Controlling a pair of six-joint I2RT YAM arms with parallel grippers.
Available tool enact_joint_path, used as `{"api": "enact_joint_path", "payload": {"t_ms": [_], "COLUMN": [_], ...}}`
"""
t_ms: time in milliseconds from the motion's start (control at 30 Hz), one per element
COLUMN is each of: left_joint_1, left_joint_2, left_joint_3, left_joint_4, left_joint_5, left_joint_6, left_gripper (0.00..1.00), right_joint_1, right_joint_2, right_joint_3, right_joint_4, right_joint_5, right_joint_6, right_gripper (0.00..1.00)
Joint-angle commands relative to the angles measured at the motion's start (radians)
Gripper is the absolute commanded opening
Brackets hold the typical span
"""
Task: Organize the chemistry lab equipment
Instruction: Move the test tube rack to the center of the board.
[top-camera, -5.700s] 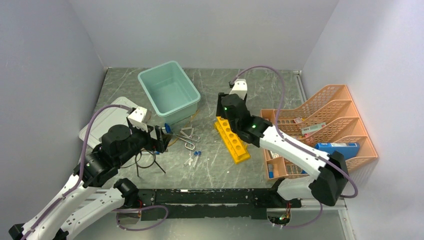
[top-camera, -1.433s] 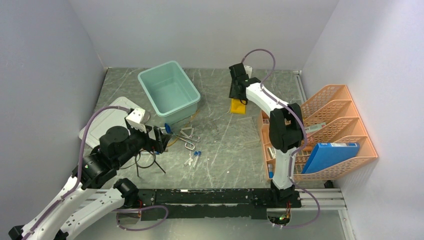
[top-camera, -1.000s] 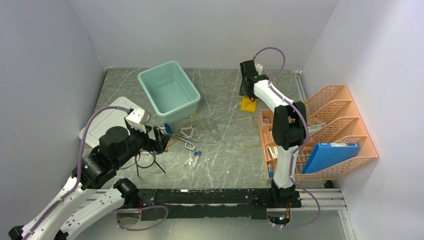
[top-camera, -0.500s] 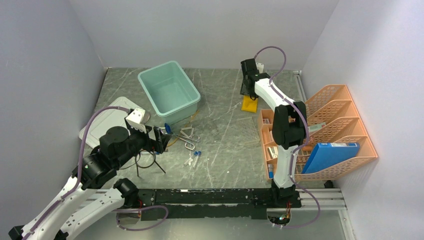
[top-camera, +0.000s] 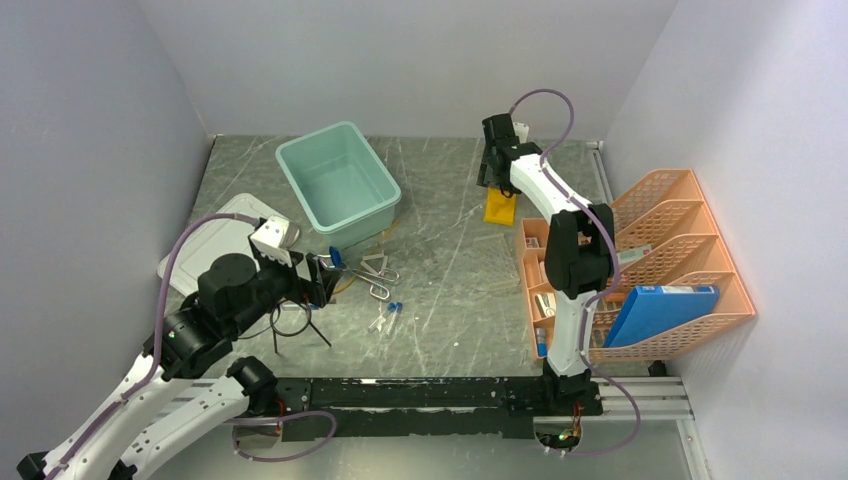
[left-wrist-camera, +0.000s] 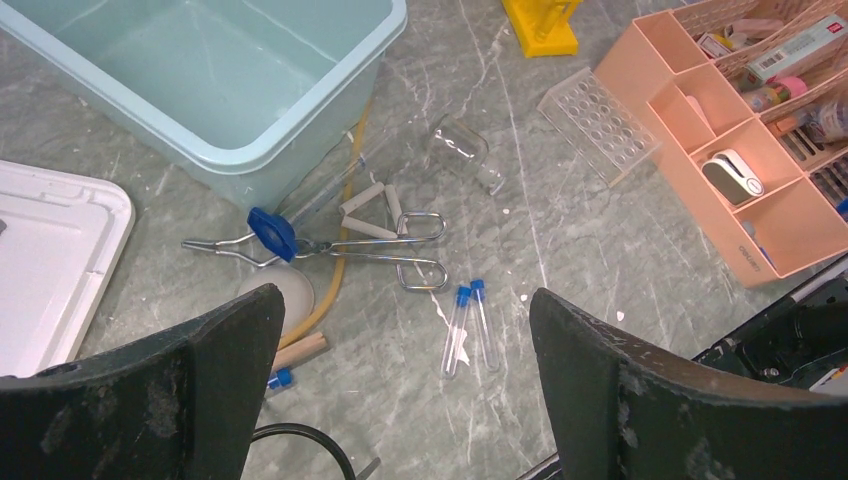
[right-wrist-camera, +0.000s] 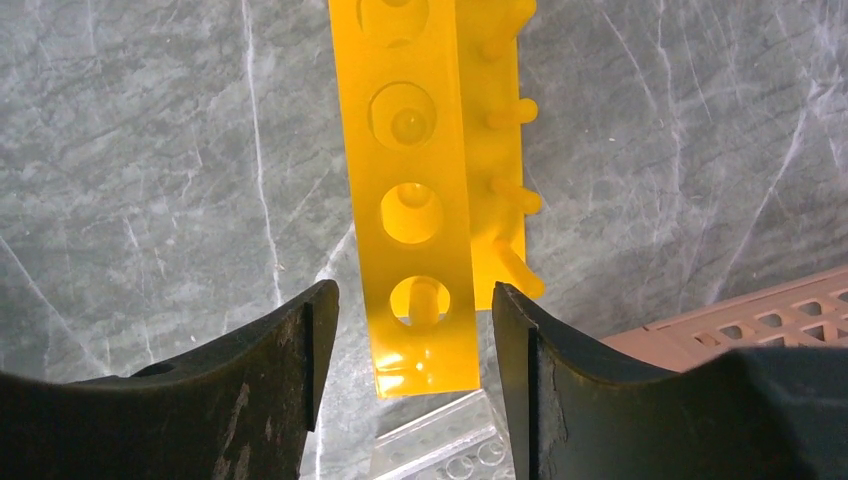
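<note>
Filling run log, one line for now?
right hand: open, straddling yellow rack | yellow rack: on table beside orange organiser | left hand: open, empty

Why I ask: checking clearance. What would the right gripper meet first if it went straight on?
The yellow test-tube rack, lying straight ahead between the right gripper's open fingers. Depth is unclear, but nothing shows in front of it.

A: What is seen on the grey marble table (top-camera: 450, 290)?
B: A yellow rack (right-wrist-camera: 420, 200) is laid between the right fingers (right-wrist-camera: 250, 400); blue-capped tubes (left-wrist-camera: 470, 325) and silver clips (left-wrist-camera: 350, 247) are spread ahead of the left fingers (left-wrist-camera: 200, 400).
</note>
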Motion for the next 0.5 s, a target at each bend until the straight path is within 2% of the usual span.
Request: {"api": "enact_joint_path", "payload": {"t_ms": [0, 267, 467], "left_joint_1": [-0.001, 0.000, 0.000], "left_joint_2": [-0.014, -0.024, -0.017], "left_joint_3": [-0.005, -0.006, -0.005], "left_joint_4": [0.016, 0.019, 0.022], "left_joint_5": [0.002, 0.008, 0.020], "left_joint_6": [0.009, 0.012, 0.014], "left_gripper": [0.97, 0.97, 0.97], "right_joint_1": [-0.005, 0.012, 0.063], "right_joint_2": [-0.076, -0.285, -0.461], "right_joint_3": [0.016, -0.180, -0.369], "right_joint_4": [-0.025, 0.002, 0.011], "right_joint_5": [-0.022, -0.121, -0.140], "right_joint_6": [0.010, 0.024, 0.039], "right_gripper": [0.62, 0.63, 0.63]}}
